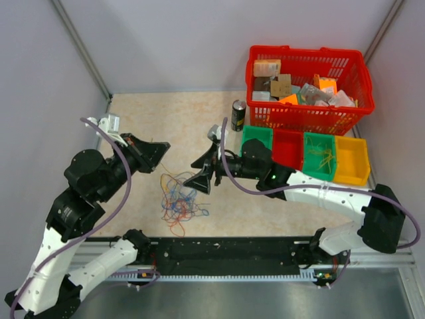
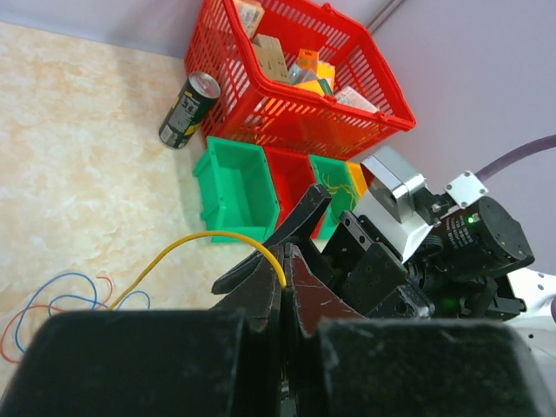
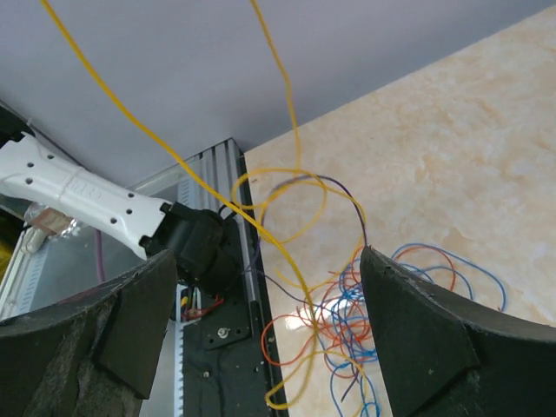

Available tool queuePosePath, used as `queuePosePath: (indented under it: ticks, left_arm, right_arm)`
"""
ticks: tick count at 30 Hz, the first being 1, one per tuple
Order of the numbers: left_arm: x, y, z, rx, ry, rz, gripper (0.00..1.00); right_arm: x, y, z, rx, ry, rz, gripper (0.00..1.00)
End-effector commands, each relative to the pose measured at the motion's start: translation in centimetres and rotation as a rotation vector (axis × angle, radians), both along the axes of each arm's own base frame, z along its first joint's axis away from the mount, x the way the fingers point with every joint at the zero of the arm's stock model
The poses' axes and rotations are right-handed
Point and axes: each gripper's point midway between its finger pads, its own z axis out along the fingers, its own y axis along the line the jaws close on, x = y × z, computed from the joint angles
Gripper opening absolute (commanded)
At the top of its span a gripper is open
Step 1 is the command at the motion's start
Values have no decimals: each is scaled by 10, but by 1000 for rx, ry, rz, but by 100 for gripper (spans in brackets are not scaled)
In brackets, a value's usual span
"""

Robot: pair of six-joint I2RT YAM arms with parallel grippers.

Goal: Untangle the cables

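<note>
The left hand [image 2: 284, 274] is pinching a light, limp yellow cable [image 2: 201, 236] partway along its length, probably the best hold, and the right hand [image 3: 265, 261] is hanging spread.

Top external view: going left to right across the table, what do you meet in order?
Left gripper → cables → right gripper → can → green bin → red bin → second green bin → yellow bin.

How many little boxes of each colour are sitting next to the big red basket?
Green bins: 2
Red bin: 1
Yellow bin: 1
Total: 4
</note>
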Motion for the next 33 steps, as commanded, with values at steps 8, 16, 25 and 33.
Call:
queuePosePath:
  ticks: [8, 16, 25, 33]
  left_arm:
    - [8, -24, -9, -9, 58, -76, 0]
    - [11, -26, -17, 21, 66, -87, 0]
    - [11, -27, -86, 233, 80, -156, 73]
    - [-1, -38, -156, 223, 132, -241, 96]
  right_arm:
    - [-28, 45, 56, 146, -81, 138, 74]
    - [-25, 44, 59, 140, -46, 92, 7]
    - [-27, -39, 56, 151, 74, -46, 0]
    - [-38, -76, 77, 148, 40, -102, 0]
